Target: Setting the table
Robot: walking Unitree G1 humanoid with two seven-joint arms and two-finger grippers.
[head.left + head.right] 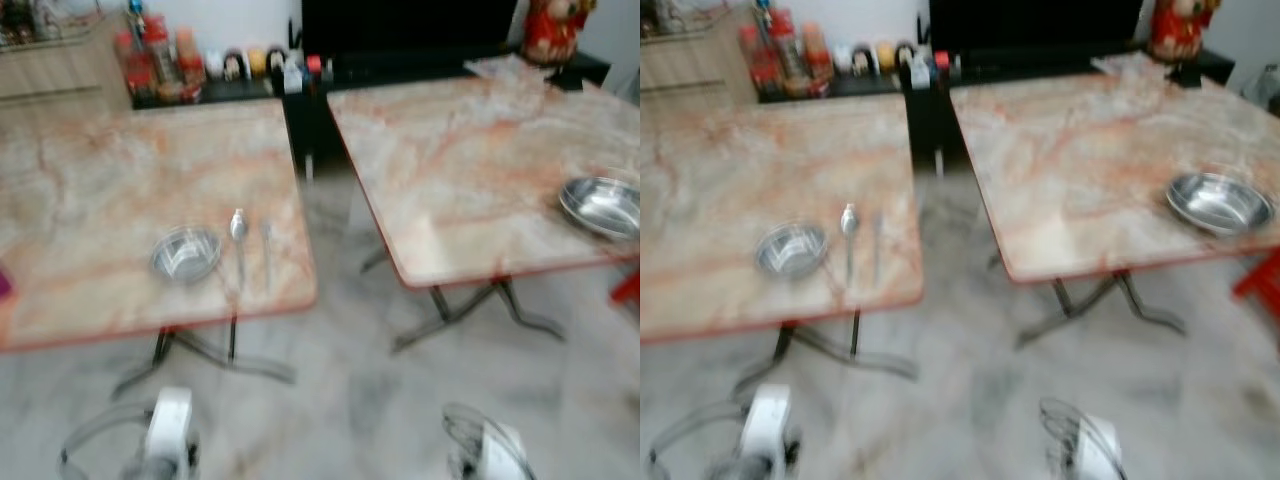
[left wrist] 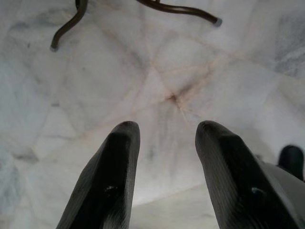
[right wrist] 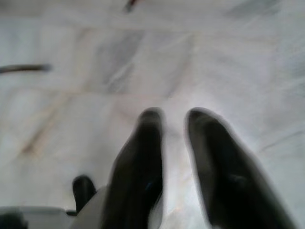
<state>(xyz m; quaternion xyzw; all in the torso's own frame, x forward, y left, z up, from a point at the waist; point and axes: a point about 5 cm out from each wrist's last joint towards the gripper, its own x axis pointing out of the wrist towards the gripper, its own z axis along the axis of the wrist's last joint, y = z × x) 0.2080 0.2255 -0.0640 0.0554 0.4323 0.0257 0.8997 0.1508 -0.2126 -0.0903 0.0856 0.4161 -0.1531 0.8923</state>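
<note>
While both arms move over the floor | left gripper (image 2: 164, 136) parted, empty | right gripper (image 3: 171, 119) parted, empty | small bowl (image 1: 185, 253) beside spoon (image 1: 238, 228) on left table (image 1: 100, 200), likely 1 place laid | wide bowl (image 1: 602, 206) near right table (image 1: 460, 160) edge, probably awaiting cutlery

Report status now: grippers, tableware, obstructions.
Left gripper and right gripper low over floor, jaws open, empty. Small bowl, spoon on left table; wide bowl on right table.

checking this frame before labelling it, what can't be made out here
- Utensil beside the spoon, left eye view: motion blur hides its type.
- Bottles on the back counter: blurred, labels unreadable.
- Wide bowl on the right table, left eye view: cut by the frame edge.
- Red object near it: cropped, unidentifiable.
</note>
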